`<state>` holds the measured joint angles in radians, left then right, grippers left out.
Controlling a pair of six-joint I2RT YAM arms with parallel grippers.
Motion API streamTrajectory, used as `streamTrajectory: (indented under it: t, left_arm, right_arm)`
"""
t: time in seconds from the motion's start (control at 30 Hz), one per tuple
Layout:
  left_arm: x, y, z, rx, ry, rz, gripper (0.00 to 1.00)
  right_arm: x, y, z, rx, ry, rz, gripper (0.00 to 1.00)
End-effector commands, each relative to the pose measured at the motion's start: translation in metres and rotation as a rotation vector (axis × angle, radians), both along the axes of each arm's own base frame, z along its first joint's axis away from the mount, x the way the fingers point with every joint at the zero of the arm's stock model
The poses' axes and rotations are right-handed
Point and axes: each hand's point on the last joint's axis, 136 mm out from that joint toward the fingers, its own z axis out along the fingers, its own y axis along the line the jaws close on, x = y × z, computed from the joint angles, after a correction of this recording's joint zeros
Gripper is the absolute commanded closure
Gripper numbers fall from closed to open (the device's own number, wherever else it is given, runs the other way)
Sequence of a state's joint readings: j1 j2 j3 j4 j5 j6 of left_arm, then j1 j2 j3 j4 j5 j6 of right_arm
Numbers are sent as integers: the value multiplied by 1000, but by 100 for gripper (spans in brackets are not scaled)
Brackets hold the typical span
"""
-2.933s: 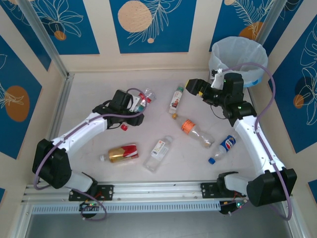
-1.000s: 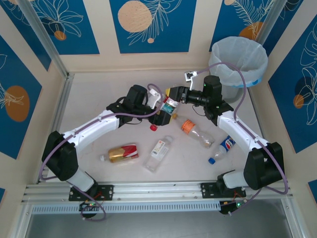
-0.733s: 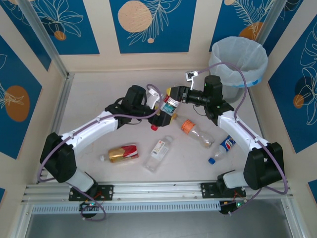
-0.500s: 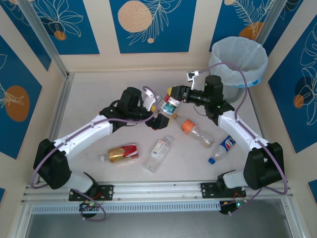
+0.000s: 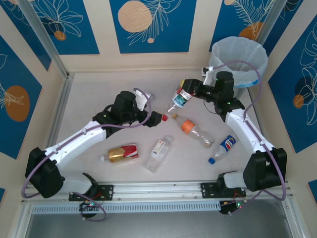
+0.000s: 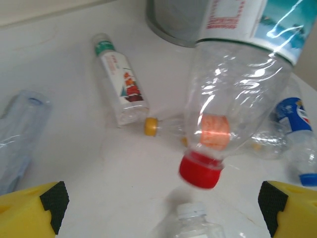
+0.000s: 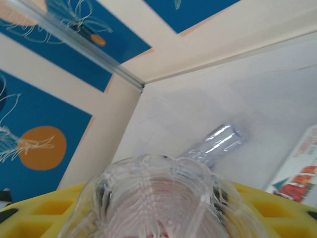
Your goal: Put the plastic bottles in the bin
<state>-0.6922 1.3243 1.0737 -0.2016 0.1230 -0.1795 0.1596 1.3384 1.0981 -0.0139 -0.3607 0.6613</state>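
My right gripper (image 5: 192, 89) is shut on a clear bottle (image 5: 180, 98) with a teal and white label, held above the table with its red cap (image 5: 164, 117) pointing down and left. In the right wrist view its ribbed base (image 7: 158, 198) sits between the yellow fingers. My left gripper (image 5: 152, 118) stands open just left of the red cap (image 6: 199, 171), touching nothing. The bin (image 5: 238, 60) is at the back right, behind the right gripper. Bottles with gold (image 5: 122, 152), white (image 5: 158, 154), orange (image 5: 195, 129) and blue (image 5: 224, 147) labels lie on the table.
A white-labelled bottle with a green cap (image 6: 120, 82) lies beyond the held one. A crushed clear bottle (image 6: 20, 134) lies on the left. The bin's grey wall (image 6: 178, 20) shows at the back. Patterned walls close in the table on three sides.
The left gripper carried the red-capped bottle to the right gripper, let go and drew back left. The right gripper took the bottle and has moved it right, toward the bin.
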Motion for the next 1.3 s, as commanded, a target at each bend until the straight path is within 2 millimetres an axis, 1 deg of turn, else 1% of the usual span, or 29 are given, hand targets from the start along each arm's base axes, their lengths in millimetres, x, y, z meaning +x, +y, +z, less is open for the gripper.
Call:
streamTrajectory:
  t: [0.0,0.17,0.3,0.43,0.67,0.77,0.9,1.0,1.07,1.17,1.27]
  left_arm:
    - [9,22,8,27,-50,125,1]
    - [22,52,11,57,-92,305,1]
    - [20,60,14,40,-123,324,1]
    - [18,66,12,45,-119,344,1]
    - [23,75,8,58,-112,408,1]
    - [27,81,2,64,-96,448,1]
    - [29,78,-6,65,-67,433,1]
    - [31,79,-10,75,-57,443,1]
    - [32,79,-11,74,-54,449,1]
    - [32,80,-13,72,-48,453,1]
    - [32,78,-16,67,-37,446,1]
  right_arm:
    - [2,-22,15,-9,-12,-66,59]
    - [13,-54,25,-8,-39,-147,59]
    - [20,-73,42,-20,-95,-210,60]
    - [25,-91,66,-32,-172,-277,60]
    - [35,-125,123,-18,-359,-423,60]
    - [39,-143,140,-22,-419,-497,60]
    - [41,-175,161,-10,-499,-617,60]
    - [40,-200,172,3,-535,-714,60]
    - [37,-219,179,45,-557,-769,60]
    - [31,-245,184,129,-586,-850,60]
    - [24,-272,181,237,-592,-937,61]
